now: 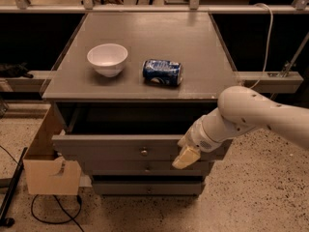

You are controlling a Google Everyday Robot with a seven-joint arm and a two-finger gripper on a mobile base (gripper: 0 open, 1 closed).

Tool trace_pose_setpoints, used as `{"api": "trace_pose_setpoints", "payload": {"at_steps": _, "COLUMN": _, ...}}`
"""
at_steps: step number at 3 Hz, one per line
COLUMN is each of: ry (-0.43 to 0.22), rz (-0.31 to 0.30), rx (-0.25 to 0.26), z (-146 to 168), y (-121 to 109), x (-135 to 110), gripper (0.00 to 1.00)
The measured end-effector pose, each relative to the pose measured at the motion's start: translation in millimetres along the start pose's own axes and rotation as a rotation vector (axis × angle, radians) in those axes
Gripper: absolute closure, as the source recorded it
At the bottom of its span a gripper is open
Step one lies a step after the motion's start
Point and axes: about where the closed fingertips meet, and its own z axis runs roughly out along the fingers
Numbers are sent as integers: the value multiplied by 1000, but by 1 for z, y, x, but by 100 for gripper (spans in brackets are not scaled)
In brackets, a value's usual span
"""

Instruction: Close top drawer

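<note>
The top drawer [116, 149] of the grey cabinet stands pulled out, its dark inside open below the cabinet top. Its flat grey front has a small round metal knob [144, 152] at the centre. My gripper [185, 155] sits at the end of the white arm [251, 115] that comes in from the right. It rests against the right part of the drawer front, right of the knob. Its cream fingertip [185, 158] points down-left.
A white bowl [107, 58] and a blue can on its side [162, 72] lie on the cabinet top [145, 37]. Lower drawer fronts [145, 186] sit under the top drawer. A cardboard box [48, 170] stands at the cabinet's left. A cable lies on the speckled floor [58, 211].
</note>
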Motion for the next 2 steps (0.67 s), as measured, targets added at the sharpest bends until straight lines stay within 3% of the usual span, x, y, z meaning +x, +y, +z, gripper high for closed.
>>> {"api": "trace_pose_setpoints", "payload": {"at_steps": 1, "ry": 0, "rz": 0, "rx": 0, "z": 0, "y": 0, "x": 0, "gripper": 0}}
{"api": "trace_pose_setpoints", "payload": {"at_steps": 2, "ry": 0, "rz": 0, "rx": 0, "z": 0, "y": 0, "x": 0, "gripper": 0}}
